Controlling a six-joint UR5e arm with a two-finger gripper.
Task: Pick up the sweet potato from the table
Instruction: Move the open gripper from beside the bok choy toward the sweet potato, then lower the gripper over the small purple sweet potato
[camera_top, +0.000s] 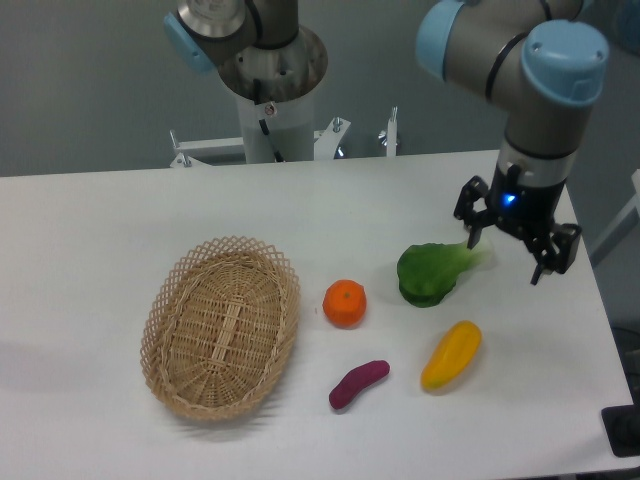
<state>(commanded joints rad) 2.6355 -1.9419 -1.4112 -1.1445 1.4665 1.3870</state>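
Plainly, the table (120, 210) carries everything flat and apart, so nothing crowds my approach. My gripper (507, 255) hangs with jaws spread and empty by the leafy green (432, 272), well away from the sweet potato (358, 384). That tuber lies near the front edge, below the orange (344, 303), its long axis running lower-left to upper-right.

White table (120, 220), rounded corners; resting on it: wicker basket (221, 327), orange (344, 303), sweet potato (359, 384), yellow fruit (451, 355), leafy green vegetable (432, 272)
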